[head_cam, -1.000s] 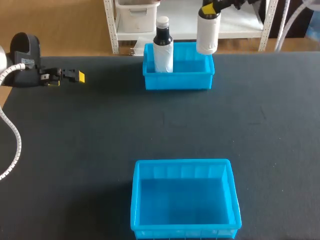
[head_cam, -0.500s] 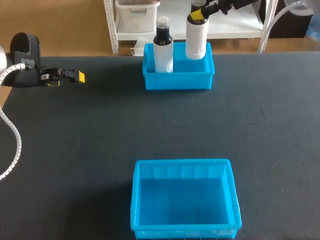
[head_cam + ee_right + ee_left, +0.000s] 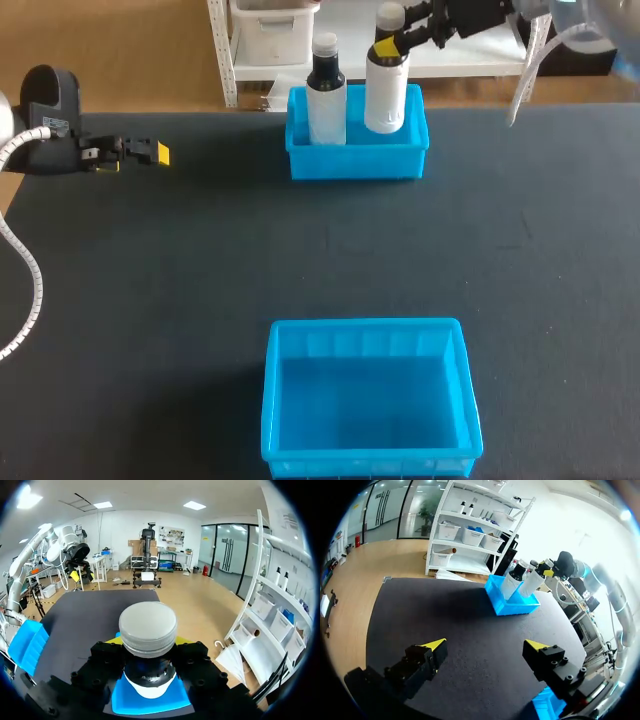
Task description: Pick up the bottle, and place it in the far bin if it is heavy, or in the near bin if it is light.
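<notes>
A white bottle (image 3: 385, 92) with a pale cap (image 3: 148, 628) hangs with its base inside the far blue bin (image 3: 356, 160). My right gripper (image 3: 394, 44) is shut on its neck, the fingers (image 3: 192, 660) pressing from both sides. The base is still above the bin floor. Beside it in the same bin stands a second white bottle (image 3: 326, 100) with a black neck. The near blue bin (image 3: 368, 455) sits at the table's front. My left gripper (image 3: 485, 645) is open with nothing between its fingers, at the table's far left (image 3: 150, 153).
The black table (image 3: 200, 260) stretches between the two bins. In the left wrist view the far bin (image 3: 506, 607), both bottles and my right gripper (image 3: 549, 573) lie well ahead of the open fingers.
My right arm has carried the bottle leftward and down, from above the far bin's right edge into the bin beside the other bottle. The left arm has not moved.
</notes>
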Tool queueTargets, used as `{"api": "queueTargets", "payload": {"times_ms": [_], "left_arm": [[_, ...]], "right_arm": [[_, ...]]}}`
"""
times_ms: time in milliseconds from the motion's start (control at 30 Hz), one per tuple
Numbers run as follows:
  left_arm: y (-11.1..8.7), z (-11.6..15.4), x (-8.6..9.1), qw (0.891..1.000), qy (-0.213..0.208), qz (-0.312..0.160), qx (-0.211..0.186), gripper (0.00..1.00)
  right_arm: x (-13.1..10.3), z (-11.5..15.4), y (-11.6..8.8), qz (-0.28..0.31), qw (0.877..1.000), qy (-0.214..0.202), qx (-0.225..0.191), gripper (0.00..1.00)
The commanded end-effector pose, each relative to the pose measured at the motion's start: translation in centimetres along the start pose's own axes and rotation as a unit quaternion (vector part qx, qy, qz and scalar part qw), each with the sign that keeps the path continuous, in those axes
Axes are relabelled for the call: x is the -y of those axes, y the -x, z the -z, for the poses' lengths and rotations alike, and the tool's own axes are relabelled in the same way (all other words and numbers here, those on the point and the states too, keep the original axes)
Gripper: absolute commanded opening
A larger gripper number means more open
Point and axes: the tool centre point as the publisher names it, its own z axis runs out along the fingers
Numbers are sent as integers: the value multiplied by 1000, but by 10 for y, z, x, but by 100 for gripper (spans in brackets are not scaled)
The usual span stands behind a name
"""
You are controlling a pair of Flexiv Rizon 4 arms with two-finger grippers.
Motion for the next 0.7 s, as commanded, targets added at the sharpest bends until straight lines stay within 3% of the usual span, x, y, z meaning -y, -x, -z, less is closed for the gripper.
{"api": "queueTargets", "payload": {"times_ms": [33,700], "left_arm": [[0,0,0,1000,0,0,0,100],[0,0,0,1000,0,0,0,100]], "right_arm": [[13,-5,-3,-2,998,67,4,0],[17,-17,-19,-13,997,74,0,0]]}}
